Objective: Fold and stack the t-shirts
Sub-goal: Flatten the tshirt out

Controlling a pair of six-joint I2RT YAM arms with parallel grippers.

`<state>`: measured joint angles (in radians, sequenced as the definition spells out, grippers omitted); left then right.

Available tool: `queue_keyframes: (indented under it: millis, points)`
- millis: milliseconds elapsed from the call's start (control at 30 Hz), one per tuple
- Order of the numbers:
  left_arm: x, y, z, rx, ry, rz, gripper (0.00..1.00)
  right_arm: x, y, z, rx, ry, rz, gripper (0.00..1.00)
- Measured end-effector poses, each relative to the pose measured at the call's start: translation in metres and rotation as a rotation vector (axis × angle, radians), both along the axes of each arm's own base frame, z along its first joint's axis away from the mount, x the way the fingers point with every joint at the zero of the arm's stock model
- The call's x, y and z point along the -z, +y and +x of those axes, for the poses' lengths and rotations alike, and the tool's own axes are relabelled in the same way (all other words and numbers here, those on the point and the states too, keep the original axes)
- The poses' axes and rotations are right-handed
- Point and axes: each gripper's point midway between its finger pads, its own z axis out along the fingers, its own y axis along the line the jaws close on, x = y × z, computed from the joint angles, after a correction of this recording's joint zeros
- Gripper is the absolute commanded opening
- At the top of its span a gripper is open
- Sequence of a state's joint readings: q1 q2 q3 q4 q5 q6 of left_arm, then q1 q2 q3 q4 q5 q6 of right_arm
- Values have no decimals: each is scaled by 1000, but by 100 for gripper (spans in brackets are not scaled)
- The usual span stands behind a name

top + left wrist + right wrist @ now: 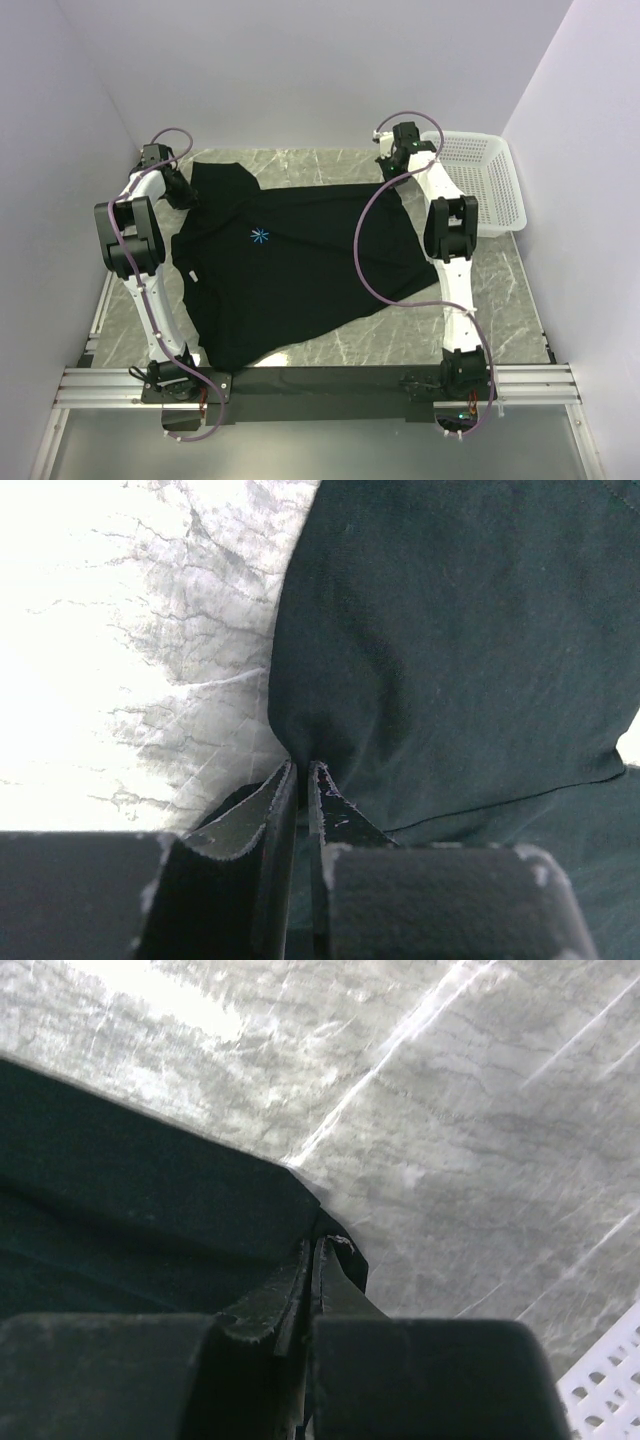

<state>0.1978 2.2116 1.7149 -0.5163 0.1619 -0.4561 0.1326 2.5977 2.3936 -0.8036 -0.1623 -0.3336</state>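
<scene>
The black t-shirt point(290, 265) lies spread across the marble table, its light-blue starburst logo point(260, 236) facing up. My left gripper point(183, 190) is at the shirt's far left corner, shut on the cloth; in the left wrist view its jaws point(302, 768) pinch a fold of the black t-shirt point(450, 640). My right gripper point(392, 165) is at the shirt's far right corner, shut on the cloth; in the right wrist view its jaws point(315, 1245) hold the corner of the t-shirt point(130, 1200).
A white perforated basket point(478, 182) stands at the back right, next to my right arm; its edge shows in the right wrist view point(605, 1390). Grey walls close in on three sides. The marble table point(400, 340) shows bare around the shirt.
</scene>
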Motion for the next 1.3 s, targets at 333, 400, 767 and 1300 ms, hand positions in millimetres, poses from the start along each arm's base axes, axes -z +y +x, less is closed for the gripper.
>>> queue_keyframes:
  millis: [333, 400, 767, 1300]
  points:
    - [0, 2, 0, 4, -1, 5, 13, -41, 7, -6, -4, -65, 74, 0]
    - [0, 3, 0, 5, -1, 4, 13, -58, 9, -3, -9, -101, 91, 0]
    - [4, 2, -2, 14, -1, -3, 13, -40, 7, -37, -13, -10, 94, 0]
    - [6, 3, -7, 28, -1, -4, 13, -32, 5, -11, -4, -43, 71, 43]
